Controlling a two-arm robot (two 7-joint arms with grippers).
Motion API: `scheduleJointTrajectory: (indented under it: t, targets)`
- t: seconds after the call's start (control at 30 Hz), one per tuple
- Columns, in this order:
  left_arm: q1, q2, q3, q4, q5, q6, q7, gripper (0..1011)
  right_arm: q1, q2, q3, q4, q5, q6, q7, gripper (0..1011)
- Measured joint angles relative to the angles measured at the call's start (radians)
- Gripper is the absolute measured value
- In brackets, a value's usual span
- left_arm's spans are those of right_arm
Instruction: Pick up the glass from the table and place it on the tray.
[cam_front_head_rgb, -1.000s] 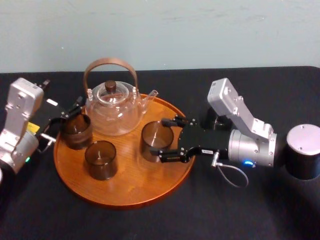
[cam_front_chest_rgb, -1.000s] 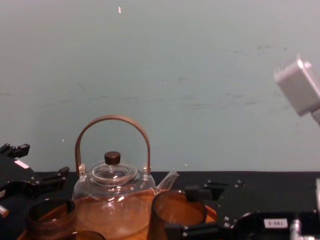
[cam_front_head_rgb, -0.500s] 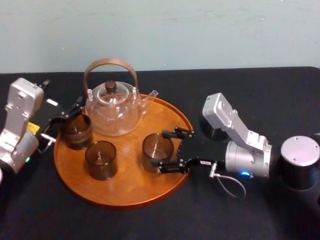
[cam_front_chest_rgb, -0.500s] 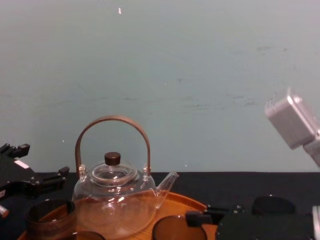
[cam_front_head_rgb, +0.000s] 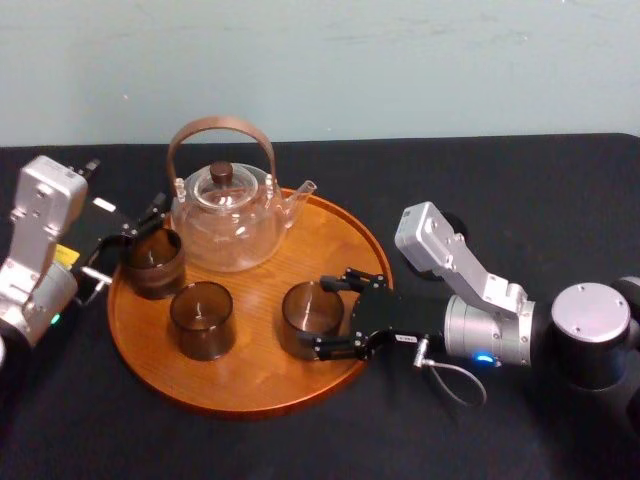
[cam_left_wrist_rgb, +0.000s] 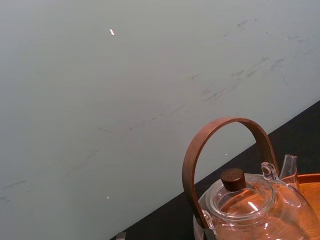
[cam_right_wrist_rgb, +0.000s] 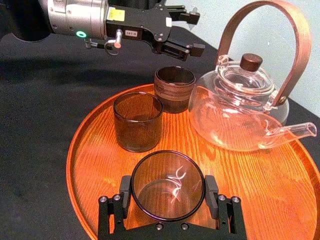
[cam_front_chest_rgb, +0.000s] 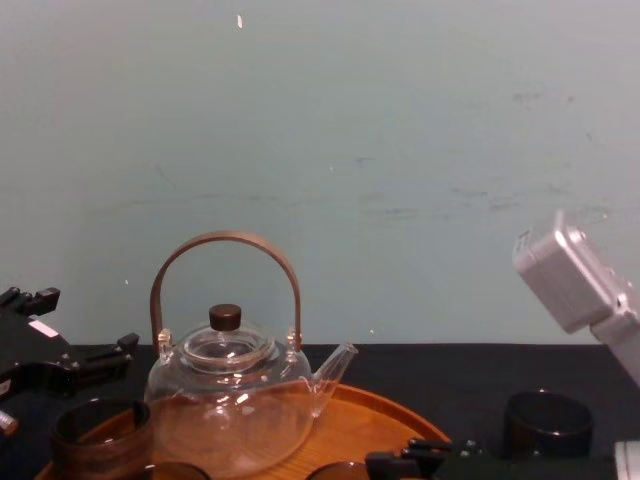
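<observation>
The round wooden tray (cam_front_head_rgb: 250, 375) sits at the table's centre. My right gripper (cam_front_head_rgb: 338, 315) reaches in from the right and is shut on a dark glass (cam_front_head_rgb: 308, 315) at the tray's front right. In the right wrist view both pads (cam_right_wrist_rgb: 125, 192) press the sides of the glass (cam_right_wrist_rgb: 167, 186), which is upright and low over the tray (cam_right_wrist_rgb: 100, 165); I cannot tell if it touches the wood. My left gripper (cam_front_head_rgb: 133, 228) hovers open at the tray's left edge, just behind another glass (cam_front_head_rgb: 152, 262), holding nothing.
A glass teapot (cam_front_head_rgb: 225, 215) with a brown hoop handle stands at the tray's back. A third dark glass (cam_front_head_rgb: 202, 318) stands at the tray's front left. A dark round cup (cam_front_chest_rgb: 545, 425) sits on the black table to the tray's right.
My right gripper has moved down and toward the tray's front edge with the glass, which has sunk to the bottom edge of the chest view. The left arm has stayed still.
</observation>
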Motion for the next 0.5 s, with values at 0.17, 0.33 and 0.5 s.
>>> scheduleJointTrajectory:
  t: [0.17, 0.33, 0.5]
  targets:
    - [0.000, 0.000, 0.000, 0.000, 0.000, 0.000, 0.000, 1001, -0.004, -0.002, 0.000, 0.002, -0.009, 0.002, -0.006, 898]
    - [0.000, 0.000, 0.000, 0.000, 0.000, 0.000, 0.000, 1001, -0.008, -0.005, 0.000, 0.003, -0.021, 0.004, -0.018, 898]
    - [0.000, 0.000, 0.000, 0.000, 0.000, 0.000, 0.000, 1001, -0.009, -0.005, 0.000, 0.003, -0.023, 0.005, -0.020, 898]
